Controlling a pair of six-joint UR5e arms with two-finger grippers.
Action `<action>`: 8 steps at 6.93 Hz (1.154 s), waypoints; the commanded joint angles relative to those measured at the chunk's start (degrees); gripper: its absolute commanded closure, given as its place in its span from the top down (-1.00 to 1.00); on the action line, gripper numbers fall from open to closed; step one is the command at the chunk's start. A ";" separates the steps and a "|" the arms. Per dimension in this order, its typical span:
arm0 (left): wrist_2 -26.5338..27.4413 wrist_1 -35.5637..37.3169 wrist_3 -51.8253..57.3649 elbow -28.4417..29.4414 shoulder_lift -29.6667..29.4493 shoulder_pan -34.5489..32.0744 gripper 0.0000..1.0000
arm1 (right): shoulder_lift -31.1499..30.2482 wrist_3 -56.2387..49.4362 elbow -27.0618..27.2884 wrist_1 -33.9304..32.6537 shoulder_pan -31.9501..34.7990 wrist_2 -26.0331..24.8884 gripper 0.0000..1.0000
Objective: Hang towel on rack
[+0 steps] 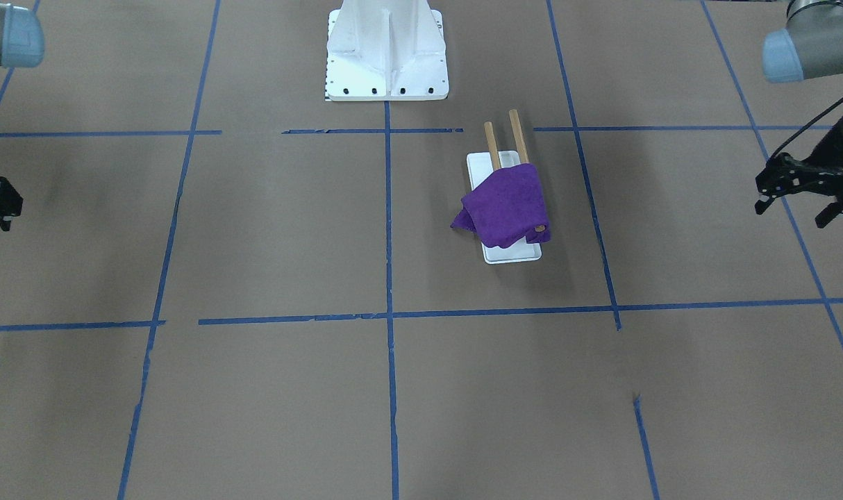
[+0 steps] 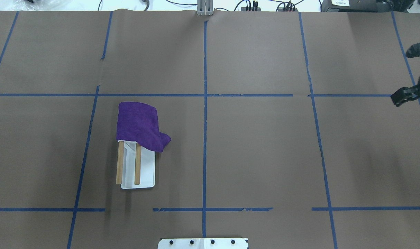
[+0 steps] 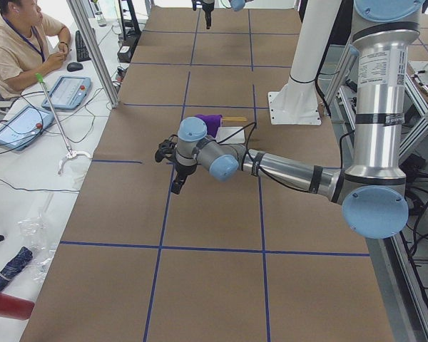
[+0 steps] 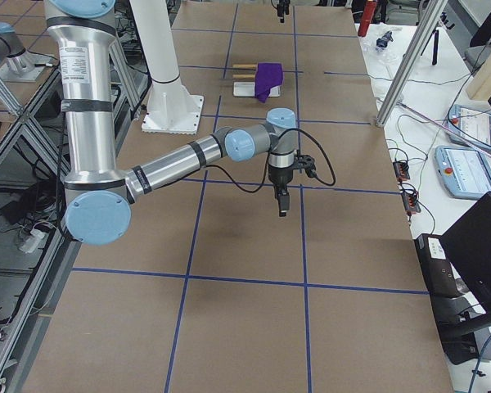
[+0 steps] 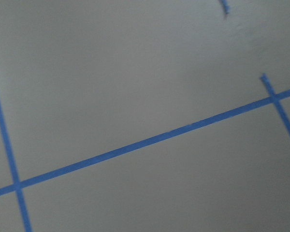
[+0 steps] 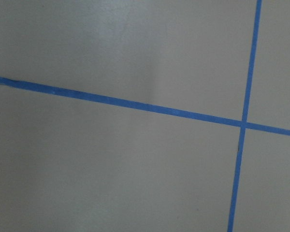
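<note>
On the left, the left arm (image 1: 810,48) is hanging off to the side, its jaws spread wide, holding and touching nothing. Left of the middle, the towel (image 2: 137,124) is lying over both sticks of the rack (image 2: 146,169), at the end away from the robot. One corner is drooping toward the surface (image 2: 258,145), so the job is looking done, and I think keeping both arms well away is best. On the right, the right arm (image 4: 188,155) is moving away, its jaws looking wide apart and empty.
</note>
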 commanded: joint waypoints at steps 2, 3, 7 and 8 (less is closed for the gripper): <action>-0.86 12.15 16.39 3.37 0.45 -13.17 1.00 | -6.02 -14.12 -4.43 0.06 13.78 12.26 1.00; -0.95 12.07 22.49 6.88 0.54 -16.00 1.00 | -7.34 -15.09 -4.43 0.15 14.85 13.05 1.00; -4.71 13.91 23.87 7.53 2.92 -19.10 1.00 | -13.68 -15.63 -9.93 11.97 18.72 18.58 1.00; -4.82 13.65 23.87 6.66 5.53 -19.10 1.00 | -13.77 -15.54 -14.57 17.58 20.64 19.38 1.00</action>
